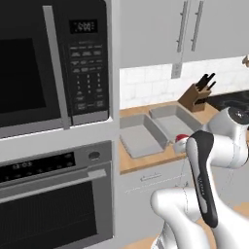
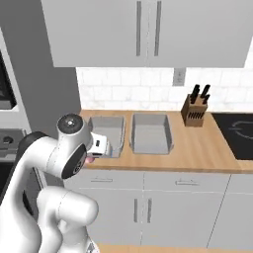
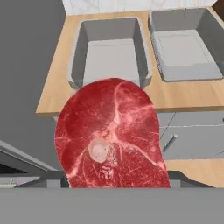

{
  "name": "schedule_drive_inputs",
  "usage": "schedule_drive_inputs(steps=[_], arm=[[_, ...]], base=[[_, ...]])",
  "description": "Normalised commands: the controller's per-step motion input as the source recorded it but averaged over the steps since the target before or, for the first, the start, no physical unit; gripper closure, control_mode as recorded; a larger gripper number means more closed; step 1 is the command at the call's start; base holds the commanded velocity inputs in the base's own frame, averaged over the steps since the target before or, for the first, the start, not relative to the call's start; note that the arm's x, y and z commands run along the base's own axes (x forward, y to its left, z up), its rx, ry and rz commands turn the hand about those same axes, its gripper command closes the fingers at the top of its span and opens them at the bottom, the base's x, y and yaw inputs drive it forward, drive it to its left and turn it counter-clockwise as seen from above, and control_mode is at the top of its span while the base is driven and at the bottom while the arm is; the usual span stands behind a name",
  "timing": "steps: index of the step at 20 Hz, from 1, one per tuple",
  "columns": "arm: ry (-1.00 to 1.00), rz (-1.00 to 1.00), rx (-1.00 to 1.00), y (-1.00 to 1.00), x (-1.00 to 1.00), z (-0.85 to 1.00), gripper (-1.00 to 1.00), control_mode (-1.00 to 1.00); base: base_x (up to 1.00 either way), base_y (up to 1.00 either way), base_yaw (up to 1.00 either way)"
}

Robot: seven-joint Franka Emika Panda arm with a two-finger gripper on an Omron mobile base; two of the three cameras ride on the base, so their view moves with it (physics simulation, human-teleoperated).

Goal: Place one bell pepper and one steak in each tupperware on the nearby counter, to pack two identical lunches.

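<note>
Steak [image 3: 111,135] hides jaws and near rim of left tupperware [image 3: 109,48] in hand view; steak's lower end cut off. Arm covers most of steak [image 1: 182,138] in left base view. Microwave display [image 1: 83,26] unreadable.

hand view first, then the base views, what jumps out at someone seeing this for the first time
A big marbled red steak looms close before the hand camera, carried by the gripper toward the counter. Beyond it, two grey tupperware trays sit side by side on the wood, both bare inside. A knife block stands to their right by the tiled wall.
</note>
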Motion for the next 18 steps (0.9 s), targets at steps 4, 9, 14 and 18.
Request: schedule_drive_inputs(steps=[4, 9, 14, 18], arm=[[0.00, 0.00, 0.00, 0.00, 0.00, 0.00, 1.00, 1.00], [0.00, 0.00, 0.00, 0.00, 0.00, 0.00, 1.00, 1.00], [0.00, 0.00, 0.00, 0.00, 0.00, 0.00, 1.00, 1.00], [0.00, 0.00, 0.00, 0.00, 0.00, 0.00, 1.00, 1.00]], base=[[1.00, -0.65, 0.16], [1.00, -0.45, 0.15], [1.00, -0.62, 0.20], [0.94, -0.88, 0.28]])
